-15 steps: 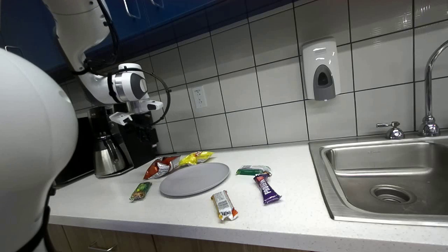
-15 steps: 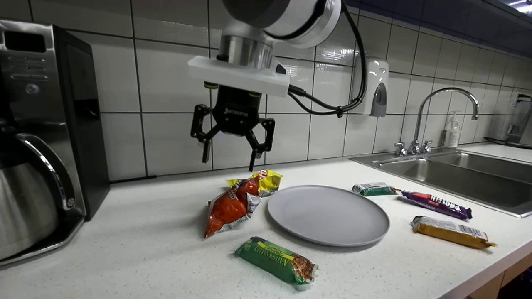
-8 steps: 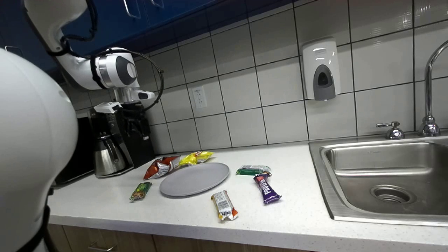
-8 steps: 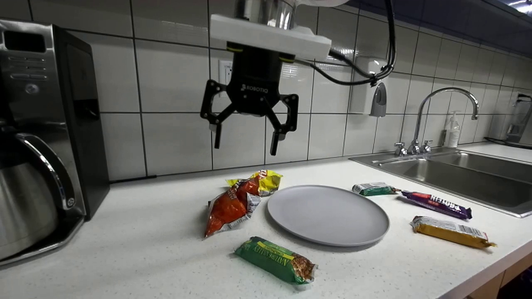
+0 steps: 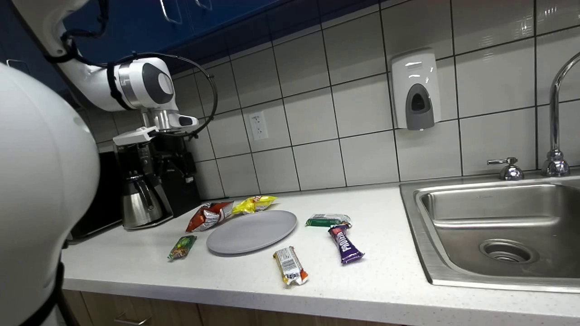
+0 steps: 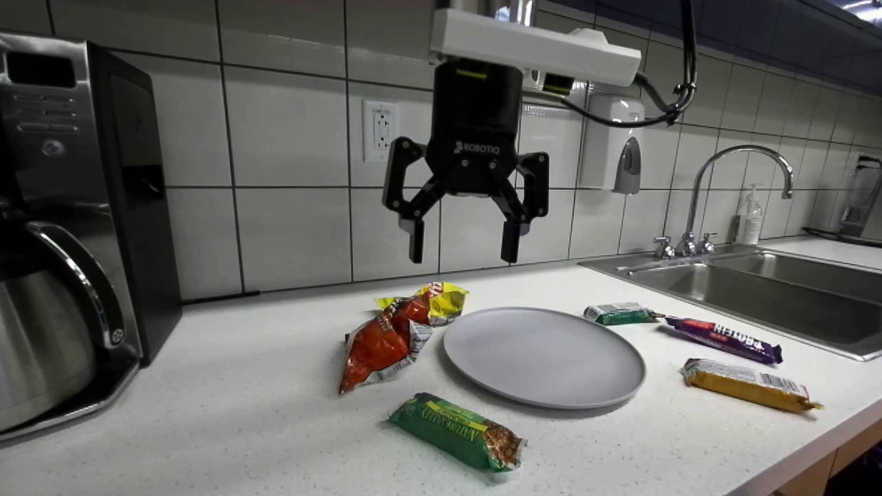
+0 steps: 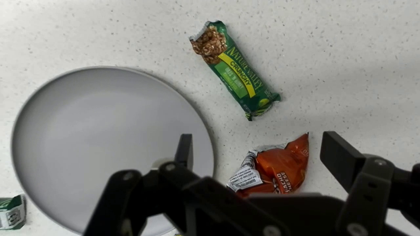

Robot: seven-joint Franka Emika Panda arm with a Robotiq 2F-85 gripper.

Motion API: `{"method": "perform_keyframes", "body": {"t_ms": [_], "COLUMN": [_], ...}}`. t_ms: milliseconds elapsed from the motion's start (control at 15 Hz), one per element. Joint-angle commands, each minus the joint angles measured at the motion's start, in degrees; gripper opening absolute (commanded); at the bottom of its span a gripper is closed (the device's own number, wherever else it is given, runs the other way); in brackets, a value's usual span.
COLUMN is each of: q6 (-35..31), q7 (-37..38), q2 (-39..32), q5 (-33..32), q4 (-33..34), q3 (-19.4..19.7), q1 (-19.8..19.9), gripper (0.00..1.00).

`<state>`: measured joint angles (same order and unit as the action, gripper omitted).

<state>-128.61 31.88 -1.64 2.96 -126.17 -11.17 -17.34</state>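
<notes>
Slanting, the red bag (image 6: 383, 344) points away from the yellow bag (image 6: 448, 304).

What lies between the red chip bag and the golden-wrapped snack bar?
A gray plate lies between the red bag and the golden bar, as both exterior views show.

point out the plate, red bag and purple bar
Plate (image 6: 544, 358): in an exterior view, on its bare middle.
Red bag (image 7: 278, 166): in the wrist view, on its visible red part.
Purple bar (image 6: 723, 339): in an exterior view, midway along its lettered side.
</notes>
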Motion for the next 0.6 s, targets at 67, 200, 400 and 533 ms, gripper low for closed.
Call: {"method": "perform_keyframes", "body": {"t_ms": [67,200,400,533], "q6": [0.2,0.2,0.3,0.3], "q7": [-0.6,-0.7,-0.8,-0.8], "q2": [0.4,0.5,0.5,0.5], "q5": [0.0,0.0,0.0,0.0], "q4": [-0.5,-0.7,-0.7,-0.7], "q3": [-1.0,-1.0,-1.0,-1.0], "q1": [1.2,1.3,1.3,1.3], "gripper": [1.0,1.0,1.0,1.0]}}
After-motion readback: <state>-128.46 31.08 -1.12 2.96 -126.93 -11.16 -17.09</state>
